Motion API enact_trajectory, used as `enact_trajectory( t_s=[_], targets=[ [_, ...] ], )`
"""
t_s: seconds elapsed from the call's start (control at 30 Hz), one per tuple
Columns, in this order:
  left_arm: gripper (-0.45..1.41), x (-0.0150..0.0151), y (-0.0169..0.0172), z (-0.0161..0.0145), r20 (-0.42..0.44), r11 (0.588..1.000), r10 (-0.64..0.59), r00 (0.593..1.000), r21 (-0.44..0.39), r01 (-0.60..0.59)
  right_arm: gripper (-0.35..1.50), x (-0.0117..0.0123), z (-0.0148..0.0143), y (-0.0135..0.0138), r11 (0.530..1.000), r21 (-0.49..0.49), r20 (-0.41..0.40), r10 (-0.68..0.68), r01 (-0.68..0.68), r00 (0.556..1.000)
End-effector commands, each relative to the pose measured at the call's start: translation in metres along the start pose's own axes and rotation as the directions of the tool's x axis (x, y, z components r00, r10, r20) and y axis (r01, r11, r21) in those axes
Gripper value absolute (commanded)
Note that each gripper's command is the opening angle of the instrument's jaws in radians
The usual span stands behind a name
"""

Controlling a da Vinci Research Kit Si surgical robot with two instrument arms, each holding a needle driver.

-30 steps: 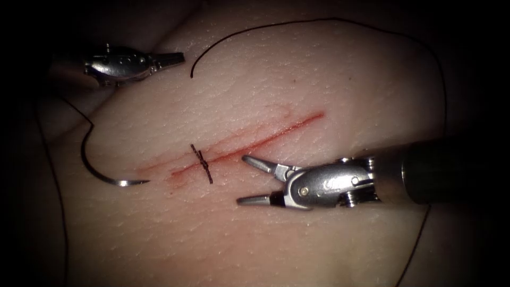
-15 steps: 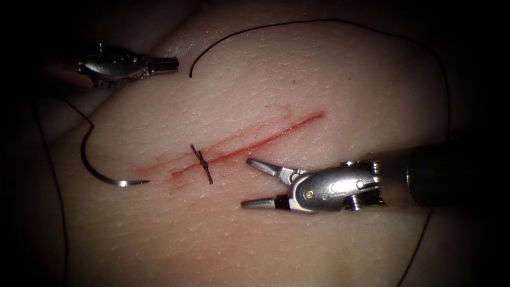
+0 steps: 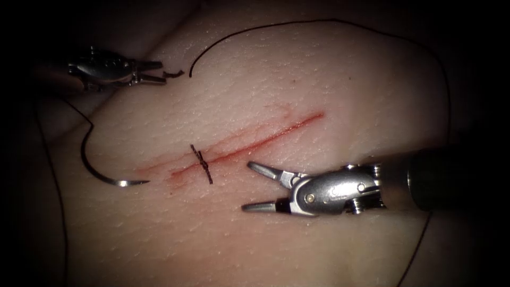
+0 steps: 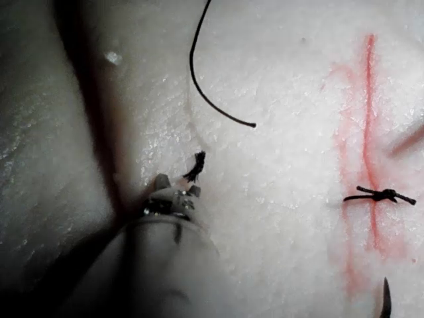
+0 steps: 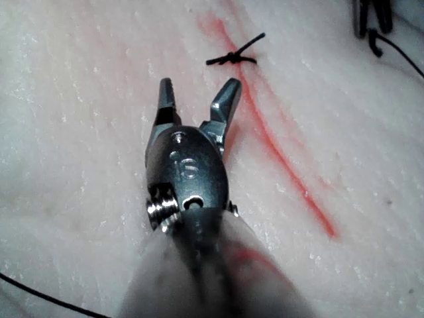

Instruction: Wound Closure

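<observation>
The tissue (image 3: 319,69) bears a slanting red cut (image 3: 265,139) with one knotted stitch (image 3: 202,163) across it. The curved needle (image 3: 93,166) lies free on the surface left of the cut, held by neither tool; its tip (image 4: 384,303) points toward the cut. My right tool (image 3: 254,187) hovers just right of the stitch, jaws open and empty (image 5: 199,99). At the far left my left tool (image 3: 158,72) has its jaws slightly open. A short cut piece of thread (image 3: 173,73) lies just off its tips (image 4: 195,165).
The long thread (image 3: 329,21) starts at a free end (image 3: 191,73) near the left tool, arcs over the tissue's far side and drops down the right edge. Another strand (image 3: 58,212) trails from the needle's tail down the left. Red fluid stains the cut's lower end (image 3: 175,178).
The left tool drew back leftward and its jaws parted, leaving a short piece of thread off its tips. The right tool shifted slightly right and down. Needle unmoved.
</observation>
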Motion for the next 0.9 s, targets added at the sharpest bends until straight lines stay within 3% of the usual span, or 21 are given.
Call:
enact_trajectory(
  t_s=[0.03, 0.47, 0.67, 0.9],
  targets=[
    [0.29, -0.0002, 0.0003, 0.0008, 0.008, 1.0, 0.003, 1.0, -0.006, -0.003, 1.08, -0.0003, 0.0006, -0.0007, 1.0, 0.003, -0.002, 0.001, -0.001, 1.0],
    [0.44, -0.0007, -0.0009, -0.002, 0.035, 0.999, 0.011, 0.999, -0.039, -0.01, 1.06, 0.0, -0.0002, -0.0007, 1.0, 0.004, 0.0, 0.003, -0.003, 1.0],
    [0.44, 0.0022, -0.0007, -0.0054, -0.085, 0.999, 0.033, 0.996, -0.009, -0.034, 1.15, 0.0007, -0.0018, 0.0005, 1.0, -0.006, 0.017, 0.02, -0.02, 1.0],
    [0.42, 0.0061, 0.0028, -0.0104, -0.218, 0.999, 0.029, 0.976, -0.024, -0.035, 1.26, 0.0028, -0.004, 0.0018, 0.998, -0.019, 0.042, 0.053, -0.052, 0.998]
  ],
)
